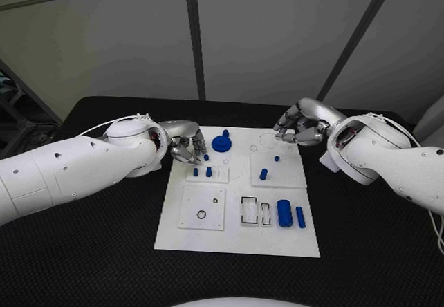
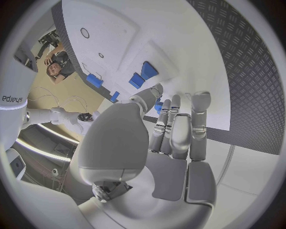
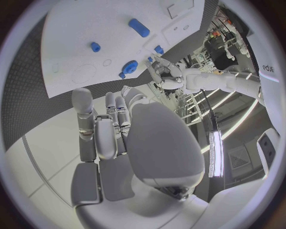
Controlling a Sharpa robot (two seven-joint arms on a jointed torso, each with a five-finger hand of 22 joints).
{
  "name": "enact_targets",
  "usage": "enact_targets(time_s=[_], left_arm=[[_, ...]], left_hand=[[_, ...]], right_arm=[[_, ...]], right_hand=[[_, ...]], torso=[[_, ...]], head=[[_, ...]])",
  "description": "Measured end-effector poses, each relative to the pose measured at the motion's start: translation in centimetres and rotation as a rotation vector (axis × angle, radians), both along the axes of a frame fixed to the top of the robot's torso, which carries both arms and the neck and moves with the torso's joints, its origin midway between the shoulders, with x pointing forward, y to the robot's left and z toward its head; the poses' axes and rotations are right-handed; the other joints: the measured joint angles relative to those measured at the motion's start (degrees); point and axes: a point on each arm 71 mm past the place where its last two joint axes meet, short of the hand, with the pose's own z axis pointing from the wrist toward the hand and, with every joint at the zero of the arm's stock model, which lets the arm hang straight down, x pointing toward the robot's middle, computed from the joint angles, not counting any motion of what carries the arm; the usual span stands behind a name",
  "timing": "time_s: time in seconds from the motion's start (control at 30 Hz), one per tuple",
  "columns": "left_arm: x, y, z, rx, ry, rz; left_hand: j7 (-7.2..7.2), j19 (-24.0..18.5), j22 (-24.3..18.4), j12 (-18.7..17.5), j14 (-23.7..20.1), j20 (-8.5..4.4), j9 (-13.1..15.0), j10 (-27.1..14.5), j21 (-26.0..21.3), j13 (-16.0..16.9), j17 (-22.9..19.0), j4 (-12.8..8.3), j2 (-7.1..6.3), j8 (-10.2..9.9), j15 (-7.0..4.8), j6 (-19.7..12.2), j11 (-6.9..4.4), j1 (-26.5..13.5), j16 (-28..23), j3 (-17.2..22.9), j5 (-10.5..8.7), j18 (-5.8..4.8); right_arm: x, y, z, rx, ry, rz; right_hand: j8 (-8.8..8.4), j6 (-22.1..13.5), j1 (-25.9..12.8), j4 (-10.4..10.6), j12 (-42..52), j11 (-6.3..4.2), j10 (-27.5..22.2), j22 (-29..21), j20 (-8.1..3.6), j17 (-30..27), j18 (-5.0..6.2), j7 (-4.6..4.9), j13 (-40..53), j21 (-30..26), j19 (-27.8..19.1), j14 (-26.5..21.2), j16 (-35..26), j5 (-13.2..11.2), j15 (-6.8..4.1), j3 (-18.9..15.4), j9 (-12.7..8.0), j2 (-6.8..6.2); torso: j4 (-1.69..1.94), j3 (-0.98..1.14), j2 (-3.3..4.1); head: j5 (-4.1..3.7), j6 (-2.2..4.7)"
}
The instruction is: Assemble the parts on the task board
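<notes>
1. White rectangular task board [image 1: 237, 244], centre of black table [image 1: 76, 270]: assembly judged incomplete.
2. Two silver hands: left hand [image 1: 186, 146] at the board's left edge, fingers curled, hold unclear; right hand [image 1: 299, 126] at its far right corner, likewise unclear.
3. Blue plastic parts: one gear-like piece [image 1: 220, 141], two loose cylinders [image 1: 284, 213], about four standing pegs [image 1: 264, 174].
</notes>
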Motion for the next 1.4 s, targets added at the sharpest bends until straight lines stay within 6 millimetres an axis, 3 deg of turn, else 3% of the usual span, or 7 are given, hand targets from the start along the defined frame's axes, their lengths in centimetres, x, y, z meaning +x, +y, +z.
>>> enact_targets(time_s=[0.17,0.37,0.47,0.57,0.93,1.23,1.4], left_arm=[[0.0,1.8,0.9,-0.051,-0.029,0.038],[-0.2,4.8,1.7,-0.240,0.028,0.129],[-0.5,6.3,2.0,-0.387,0.084,0.175],[-0.9,7.0,2.4,-0.541,0.137,0.200],[-2.3,7.9,3.8,-1.033,0.266,0.252],[-2.8,8.0,4.1,-1.175,0.301,0.272],[-2.8,8.1,4.1,-1.202,0.306,0.275]], left_hand=[[0.00,-3.0,-3.4,-0.5,-2.6,0.16,0.1,-0.7,-5.5,0.0,-7.0,0.4,0.03,-0.1,0.09,0.0,0.14,0.0,-2.9,-1.1,0.00,0.02],[0.92,-6.2,-6.2,-0.6,-10.0,0.55,0.2,-2.2,-10.4,0.0,-21.3,0.5,0.77,-0.1,0.57,0.9,0.83,0.2,-9.5,-2.5,0.00,-0.01],[1.44,-8.1,-8.1,-0.4,-17.1,0.83,0.2,-2.6,-13.5,0.1,-30.8,0.6,1.22,-0.1,0.83,1.4,0.84,0.6,-17.2,-3.1,0.00,0.00],[1.44,-8.3,-9.5,1.0,-18.2,1.04,0.2,-2.6,-15.4,0.2,-34.6,0.7,1.45,-0.4,0.78,1.4,0.84,0.8,-22.0,-4.0,0.00,0.00],[1.40,-9.2,-11.5,2.8,-18.9,1.12,0.1,-2.6,-17.9,0.2,-38.2,0.5,2.27,-0.4,0.99,2.1,0.82,1.2,-26.1,-4.6,0.00,-0.01],[1.21,-9.2,-11.7,3.4,-18.7,1.13,0.2,-1.9,-18.2,0.2,-38.6,0.5,2.73,-0.4,0.78,2.7,0.52,1.2,-26.3,-4.6,0.00,-0.02],[1.22,-9.2,-11.8,3.4,-18.7,1.12,0.2,-1.9,-18.2,0.2,-38.7,0.5,2.73,-0.4,0.78,2.7,0.53,1.2,-26.3,-4.6,0.00,-0.02]], right_arm=[[-0.3,-0.2,-0.6,-0.131,-0.050,0.012],[-0.7,-0.1,-1.5,-0.259,-0.094,0.024],[-0.9,0.0,-2.2,-0.304,-0.102,0.029],[-1.0,0.0,-2.8,-0.335,-0.104,0.030],[-1.4,1.0,-4.9,-0.409,-0.086,0.057],[-1.4,2.0,-5.5,-0.418,-0.084,0.077],[-1.3,2.4,-5.5,-0.417,-0.089,0.085]], right_hand=[[-1.10,0.2,0.3,-0.2,-3.0,0.01,0.0,3.1,0.27,1.1,0.00,-0.20,-2.6,2.3,0.9,0.0,1.0,-1.2,0.00,0.2,-0.1,-0.32],[-2.12,0.2,-0.1,-0.4,-4.6,0.21,0.2,4.4,0.47,1.8,0.01,-0.20,-4.3,3.3,1.1,0.2,1.5,-1.4,0.20,0.4,-0.1,-0.70],[-2.46,0.2,-0.1,-0.4,-5.1,0.21,0.2,4.8,0.47,1.9,0.01,-0.20,-4.9,3.5,1.1,0.2,1.7,-1.6,0.20,0.4,-0.1,-0.70],[-2.92,0.2,-0.1,-0.4,-5.9,0.33,0.1,5.2,0.47,2.0,-0.89,-0.20,-5.6,3.8,1.1,0.2,1.9,-1.8,0.20,0.4,-0.1,-1.14],[-3.87,0.2,-0.1,-0.9,-6.7,0.65,-0.2,5.9,0.68,2.2,-0.88,-0.20,-6.8,4.3,1.3,0.4,2.0,-2.3,0.40,0.5,-0.1,-1.14],[-4.63,0.8,0.8,-2.4,-7.3,0.72,1.1,7.1,0.66,2.2,-0.87,-0.20,-8.4,5.4,1.4,0.4,2.7,-5.9,0.41,2.6,-0.1,-0.31],[-4.63,1.7,1.7,-3.3,-7.3,0.53,2.3,8.0,0.47,2.2,-0.87,-0.10,-9.0,6.3,1.5,0.4,3.0,-6.1,0.41,4.4,0.0,0.00]], torso=[[-0.03,0.01,-0.01],[-0.09,0.04,-0.02],[-0.08,0.04,-0.02],[-0.03,-0.01,-0.03],[-0.03,-0.05,-0.04],[-0.03,-0.03,-0.04],[-0.04,0.01,-0.01]], head=[[-0.87,0.35],[-2.02,0.70],[-2.35,0.75],[-2.43,0.82],[-2.05,0.89],[-1.93,0.96],[-1.82,0.96]])
